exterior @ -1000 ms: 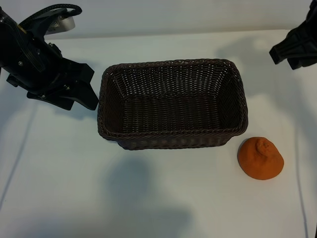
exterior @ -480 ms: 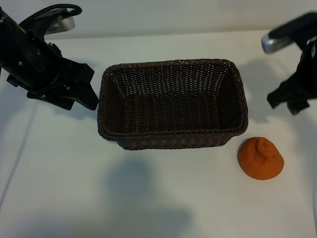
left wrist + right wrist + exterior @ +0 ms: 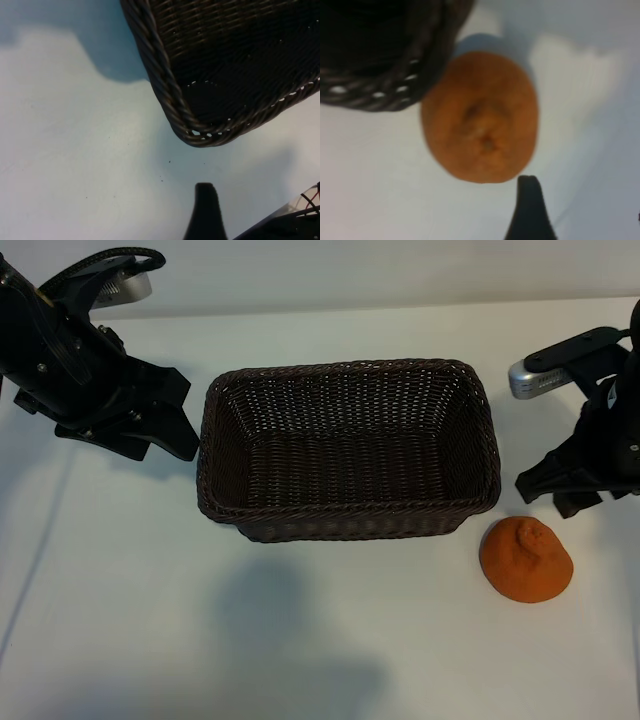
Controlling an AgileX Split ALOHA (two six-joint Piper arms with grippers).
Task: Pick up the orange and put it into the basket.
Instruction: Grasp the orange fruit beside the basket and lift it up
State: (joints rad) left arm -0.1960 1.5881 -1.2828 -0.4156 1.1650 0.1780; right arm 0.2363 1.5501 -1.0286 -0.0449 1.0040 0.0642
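At the centre of the exterior view, the basket (image 3: 348,448) is seen on the white worktop (image 3: 300,640), a dark woven rectangle with a braided rim. The orange (image 3: 526,559) is placed at the lower right of the frame, on the worktop just beside the basket's near right corner, apart from it. The right end effector (image 3: 558,492) is held at the right edge, just above the orange without touching it; its fingers are spread. The left end effector (image 3: 170,425) is parked at the upper left, close beside the basket's left wall, its fingers spread with nothing between them.
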